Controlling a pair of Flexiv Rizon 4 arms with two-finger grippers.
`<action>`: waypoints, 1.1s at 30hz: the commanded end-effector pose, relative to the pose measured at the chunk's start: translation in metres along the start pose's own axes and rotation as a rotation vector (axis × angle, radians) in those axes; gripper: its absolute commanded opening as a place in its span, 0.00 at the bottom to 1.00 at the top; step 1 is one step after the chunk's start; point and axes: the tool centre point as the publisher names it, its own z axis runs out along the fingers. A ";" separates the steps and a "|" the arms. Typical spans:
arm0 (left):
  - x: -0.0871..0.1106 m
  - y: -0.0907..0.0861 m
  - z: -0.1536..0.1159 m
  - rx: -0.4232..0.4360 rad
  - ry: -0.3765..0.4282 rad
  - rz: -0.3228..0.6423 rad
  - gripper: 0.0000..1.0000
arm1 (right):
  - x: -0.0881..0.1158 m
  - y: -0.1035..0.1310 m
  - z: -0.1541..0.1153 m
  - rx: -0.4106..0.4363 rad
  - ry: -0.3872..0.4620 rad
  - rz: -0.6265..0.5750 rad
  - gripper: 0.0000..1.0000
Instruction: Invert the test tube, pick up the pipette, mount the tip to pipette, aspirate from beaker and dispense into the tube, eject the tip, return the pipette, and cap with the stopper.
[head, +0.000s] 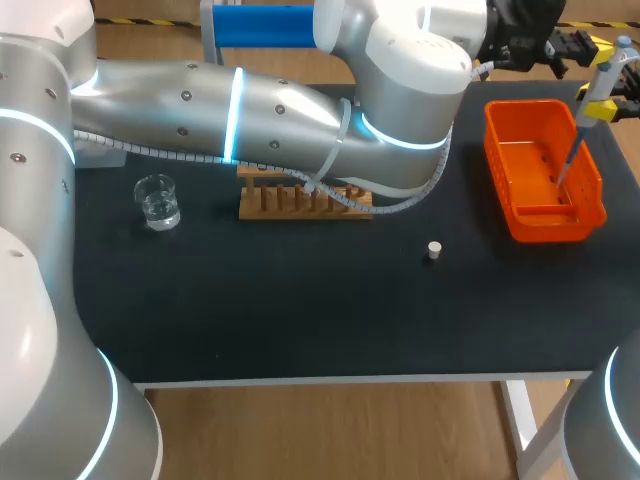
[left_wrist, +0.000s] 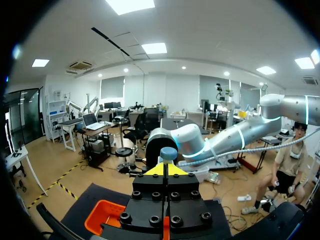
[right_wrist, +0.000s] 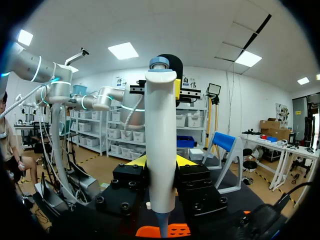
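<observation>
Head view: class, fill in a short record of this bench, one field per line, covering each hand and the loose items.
Right hand: shut on the pipette, held upright over the orange bin
Left hand: shut, holding nothing, close by the pipette's top
Beaker: on the table, toward its left side
Wooden rack: mid-table, partly hidden by the left arm
Stopper: alone on the table, between rack and bin

A robotics laboratory: a glass beaker (head: 157, 201), a wooden test-tube rack (head: 303, 198) and a pipette (head: 597, 95) share a black table (head: 300, 310) worked by 2 robot arms (head: 200, 110).
</observation>
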 end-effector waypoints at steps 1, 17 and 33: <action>0.001 0.015 0.008 0.104 -0.004 0.000 0.00 | -0.003 0.010 -0.001 0.000 0.008 0.000 0.00; 0.000 0.021 0.011 0.093 -0.002 -0.013 0.00 | -0.003 0.010 -0.001 0.000 0.008 0.000 0.00; 0.001 0.029 0.012 0.082 -0.008 -0.024 0.00 | -0.003 0.010 -0.001 0.000 0.008 0.000 0.00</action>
